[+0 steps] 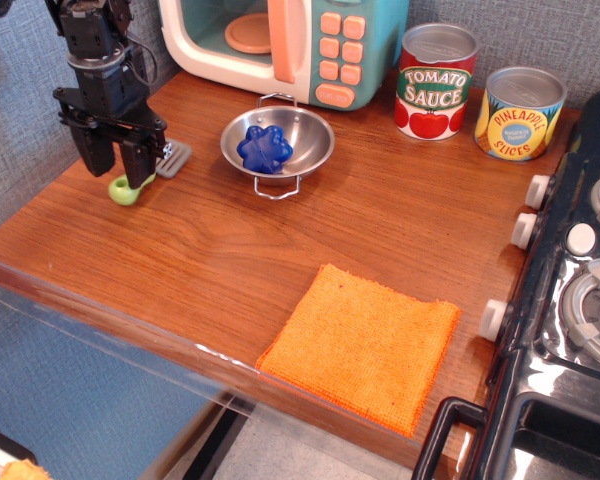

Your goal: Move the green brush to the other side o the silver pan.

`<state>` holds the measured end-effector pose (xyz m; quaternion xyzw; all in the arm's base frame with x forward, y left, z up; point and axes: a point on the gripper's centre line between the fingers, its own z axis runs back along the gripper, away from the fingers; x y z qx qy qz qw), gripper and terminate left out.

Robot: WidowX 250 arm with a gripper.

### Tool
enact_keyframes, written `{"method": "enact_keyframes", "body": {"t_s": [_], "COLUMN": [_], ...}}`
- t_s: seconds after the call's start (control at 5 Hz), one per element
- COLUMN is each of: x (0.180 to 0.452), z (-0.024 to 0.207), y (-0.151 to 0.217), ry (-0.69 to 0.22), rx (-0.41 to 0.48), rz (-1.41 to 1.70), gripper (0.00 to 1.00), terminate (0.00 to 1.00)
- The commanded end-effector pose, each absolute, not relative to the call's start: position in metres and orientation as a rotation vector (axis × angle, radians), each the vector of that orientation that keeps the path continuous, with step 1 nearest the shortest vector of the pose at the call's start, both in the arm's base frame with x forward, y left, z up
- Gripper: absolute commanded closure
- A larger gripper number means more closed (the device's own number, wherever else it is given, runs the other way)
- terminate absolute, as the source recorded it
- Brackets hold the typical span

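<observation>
The green brush (130, 187) lies on the wooden counter to the left of the silver pan (302, 150), its lime handle towards the front and its grey head (174, 158) towards the pan. My gripper (116, 168) stands just above the brush. Its fingers (138, 165) are apart, bare wood shows between them, and the right finger crosses in front of the brush's middle. The handle shows below the fingertips, not between them. The pan holds a blue flower-shaped toy (265, 147).
A toy microwave (280, 45) stands behind the pan. A tomato sauce tin (435, 82) and a pineapple tin (520, 113) stand at the back right. An orange cloth (365, 340) lies at the front edge. A toy stove (580, 300) borders the right side.
</observation>
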<state>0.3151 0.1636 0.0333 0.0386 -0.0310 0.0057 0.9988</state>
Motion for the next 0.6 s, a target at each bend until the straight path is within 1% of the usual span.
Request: {"method": "enact_keyframes", "body": {"t_s": [0.0, 0.2, 0.4], "x": [0.313, 0.293, 0.275], "z": [0.103, 0.137, 0.142], "y": [0.14, 0.1, 0.069], "ry": [-0.219, -0.258, -0.259], "rx": [0.122, 0.12, 0.072], "rz": [-0.022, 0.024, 0.049], "gripper": [0.0, 0.0, 0.0], "terminate": [0.0, 0.0, 0.0]}}
